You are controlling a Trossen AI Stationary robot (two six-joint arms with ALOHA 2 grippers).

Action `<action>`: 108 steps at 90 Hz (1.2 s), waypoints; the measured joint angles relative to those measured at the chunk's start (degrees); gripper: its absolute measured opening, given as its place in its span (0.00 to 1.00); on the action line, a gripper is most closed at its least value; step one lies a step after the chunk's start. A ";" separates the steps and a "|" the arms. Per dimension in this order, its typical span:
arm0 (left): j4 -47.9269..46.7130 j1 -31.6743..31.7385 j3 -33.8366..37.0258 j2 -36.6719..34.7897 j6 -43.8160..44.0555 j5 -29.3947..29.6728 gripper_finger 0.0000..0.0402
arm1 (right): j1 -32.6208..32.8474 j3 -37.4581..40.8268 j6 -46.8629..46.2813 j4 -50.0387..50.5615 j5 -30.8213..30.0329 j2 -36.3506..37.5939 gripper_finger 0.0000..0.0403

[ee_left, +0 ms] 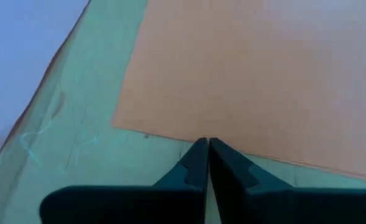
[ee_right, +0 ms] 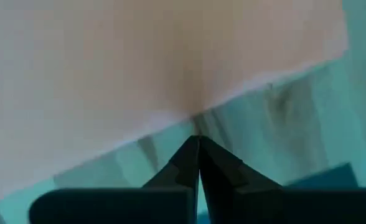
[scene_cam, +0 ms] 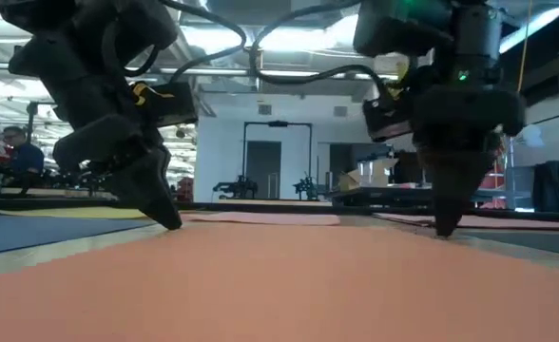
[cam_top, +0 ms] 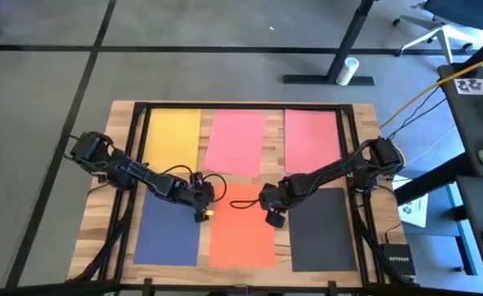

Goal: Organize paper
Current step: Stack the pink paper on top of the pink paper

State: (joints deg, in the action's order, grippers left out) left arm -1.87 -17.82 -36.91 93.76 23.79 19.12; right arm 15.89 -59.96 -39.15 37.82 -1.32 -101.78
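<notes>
Six sheets of paper lie flat on the wooden table in two rows: yellow (cam_top: 174,136), pink (cam_top: 235,141) and pink (cam_top: 311,138) at the far side, navy blue (cam_top: 169,232), orange (cam_top: 243,238) and black (cam_top: 322,230) at the near side. My left gripper (cam_top: 204,210) is shut, with its tips down at the orange sheet's left edge, near the far left corner. My right gripper (cam_top: 272,219) is shut, tips down at the same sheet's right edge. The low view shows both sets of fingertips (scene_cam: 172,223) (scene_cam: 445,231) reaching the surface. My left gripper comes slanting down from the table's left, and its shut fingertips (ee_left: 208,144) meet the orange sheet's left edge (ee_left: 233,149). The sheet lies flat on the table. My right gripper comes down steeply from the table's right, and its shut fingertips (ee_right: 197,140) touch the orange sheet's right edge (ee_right: 189,115). Whether either pair presses the paper or the wood just beside it, I cannot tell.
Narrow strips of bare wood (ee_left: 89,155) separate the orange sheet from the navy and black ones. Loose cables (cam_top: 225,187) cross the orange sheet's far end. A white printed sheet (cam_top: 414,212) and a small black box (cam_top: 397,261) lie off the table's right side.
</notes>
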 joint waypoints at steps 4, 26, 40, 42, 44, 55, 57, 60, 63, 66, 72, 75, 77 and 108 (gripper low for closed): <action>0.33 -0.02 0.02 0.00 -0.02 -0.05 0.00 | 0.16 0.00 0.14 1.44 -1.54 1.07 0.00; 1.12 1.20 -0.13 0.00 -0.26 -0.58 0.00 | 0.35 -0.02 1.41 9.29 -17.53 8.67 0.00; 1.79 2.54 -0.15 0.00 -0.66 -1.29 0.00 | -1.68 -0.04 2.13 14.84 -23.61 10.00 0.01; 2.00 2.75 -0.15 0.00 -1.16 -1.33 0.00 | -2.19 0.02 2.20 15.55 -23.53 9.89 0.02; 2.37 2.97 -0.15 0.02 -1.83 -1.38 0.00 | -2.63 0.26 2.52 15.80 -23.50 9.88 0.04; 4.68 4.15 -0.13 0.18 -4.54 -1.57 0.00 | -4.86 3.10 5.70 10.98 -22.52 9.51 0.14; 5.13 4.38 -0.13 0.22 -4.84 -1.47 0.00 | -5.35 3.87 6.34 10.40 -22.00 9.41 0.16; 5.63 4.70 -0.13 0.23 -5.17 -1.06 0.00 | -6.08 5.04 6.84 9.48 -21.19 9.39 0.20; 5.83 5.00 -0.13 0.24 -5.43 -0.72 0.00 | -6.80 6.07 7.62 7.91 -20.67 9.49 0.23; 5.74 5.18 -0.13 0.24 -5.64 -0.53 0.00 | -7.45 7.17 8.01 5.85 -20.40 9.57 0.27; 5.61 5.62 -0.11 0.24 -6.51 -0.33 0.00 | -8.69 9.22 8.57 4.78 -20.74 9.51 0.32; 5.46 5.80 -0.12 0.24 -6.69 -0.33 0.00 | -9.25 10.17 9.54 4.37 -20.84 9.51 0.34; 5.53 5.91 -0.13 0.24 -6.70 -0.39 0.00 | -9.49 10.77 9.83 3.30 -20.96 9.51 0.34; 5.44 6.14 -0.13 0.19 -6.31 -0.53 0.00 | -13.03 15.53 12.64 -4.72 -20.09 9.51 0.28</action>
State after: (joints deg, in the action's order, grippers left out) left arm 3.58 -11.68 -37.04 93.94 17.49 18.59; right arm 2.86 -44.43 -26.50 33.11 -21.41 -92.27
